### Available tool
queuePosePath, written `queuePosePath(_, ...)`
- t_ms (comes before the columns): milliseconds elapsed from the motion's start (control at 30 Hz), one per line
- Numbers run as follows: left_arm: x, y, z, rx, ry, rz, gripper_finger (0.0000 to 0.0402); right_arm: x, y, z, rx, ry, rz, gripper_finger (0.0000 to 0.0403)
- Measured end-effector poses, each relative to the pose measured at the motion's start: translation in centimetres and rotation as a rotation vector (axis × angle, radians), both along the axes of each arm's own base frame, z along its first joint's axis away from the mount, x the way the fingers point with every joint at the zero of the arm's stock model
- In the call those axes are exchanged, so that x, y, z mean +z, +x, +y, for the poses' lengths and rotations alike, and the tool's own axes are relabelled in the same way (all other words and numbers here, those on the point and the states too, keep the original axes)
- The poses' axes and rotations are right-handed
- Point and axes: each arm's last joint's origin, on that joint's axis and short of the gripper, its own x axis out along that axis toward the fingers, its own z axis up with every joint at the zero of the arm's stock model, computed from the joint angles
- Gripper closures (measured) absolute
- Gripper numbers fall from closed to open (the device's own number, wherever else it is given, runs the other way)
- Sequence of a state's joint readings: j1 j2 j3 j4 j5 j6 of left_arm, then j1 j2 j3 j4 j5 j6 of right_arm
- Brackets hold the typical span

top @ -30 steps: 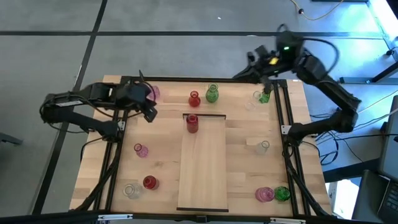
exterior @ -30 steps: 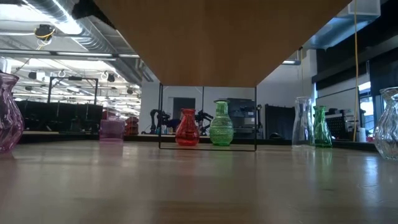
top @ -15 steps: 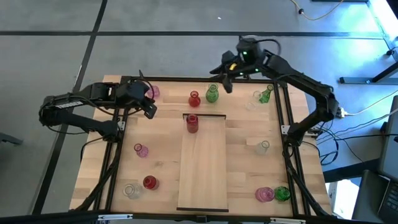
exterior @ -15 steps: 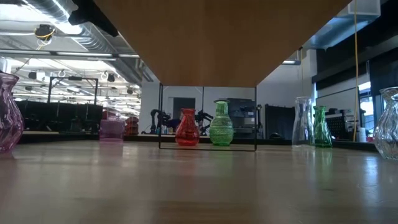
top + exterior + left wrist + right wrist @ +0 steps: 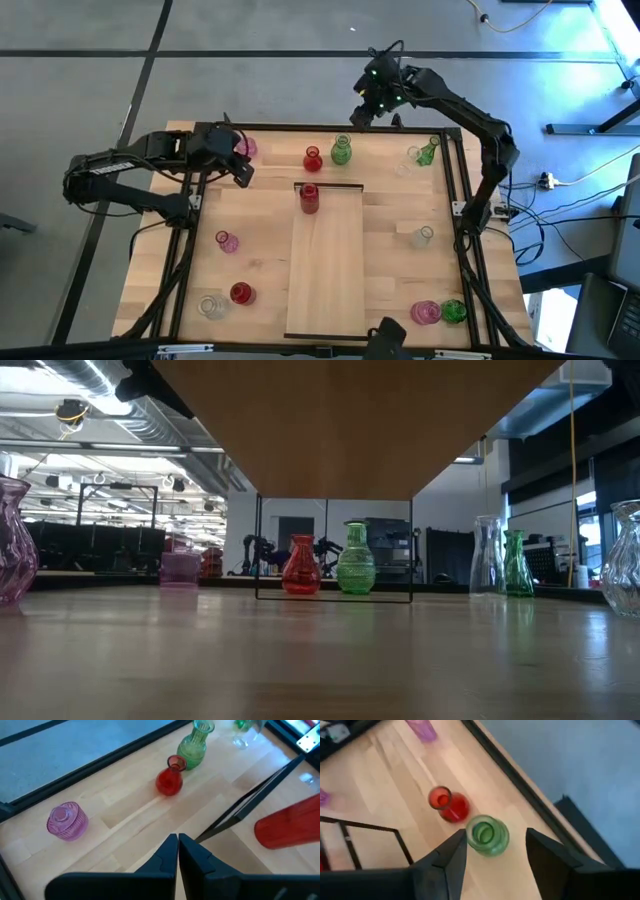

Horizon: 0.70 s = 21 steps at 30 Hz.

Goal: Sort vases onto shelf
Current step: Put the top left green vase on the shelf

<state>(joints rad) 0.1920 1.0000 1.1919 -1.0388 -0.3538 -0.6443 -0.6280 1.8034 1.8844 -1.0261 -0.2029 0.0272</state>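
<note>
- Progress looks slight: only one red vase point(image 5: 308, 198) stands on the shelf point(image 5: 328, 285), at its far end.
- Other vases are scattered over the tabletop point(image 5: 260, 240), still to be sorted.
- Right gripper point(image 5: 496, 851) hangs with fingers spread above a green vase point(image 5: 487, 835) at the far edge, holding nothing.
- Left gripper point(image 5: 178, 851) is closed and empty, near a pink vase point(image 5: 67, 821).

Red vases point(image 5: 309, 198), green vases point(image 5: 341, 151), pink vases point(image 5: 227, 241) and clear vases point(image 5: 423, 236), all see-through glass, stand out against the pale wood shelf point(image 5: 328, 290), dark-stripped at its ends, and the warmer butcher-block table point(image 5: 250, 215); both arms are dark.
</note>
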Motion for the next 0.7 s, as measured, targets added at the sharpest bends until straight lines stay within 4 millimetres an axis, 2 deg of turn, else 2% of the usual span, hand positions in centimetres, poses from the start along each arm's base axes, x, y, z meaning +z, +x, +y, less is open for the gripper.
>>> queuePosePath(233,0.2,0.2,0.5,0.000,0.005,-0.031,0.0393,-3.8,1.6,-1.3,-0.020,0.142,0.075,0.0239)
queuePosePath(533,0.2,0.3,0.6,-0.024,-0.010,-0.038,0.0393,-4.5,1.8,-1.6,-0.083,0.147,0.111,0.0239)
queuePosePath(700,0.4,0.4,0.6,-0.035,0.004,-0.051,0.0393,-5.9,2.6,-1.6,-0.129,0.197,0.154,0.0239)
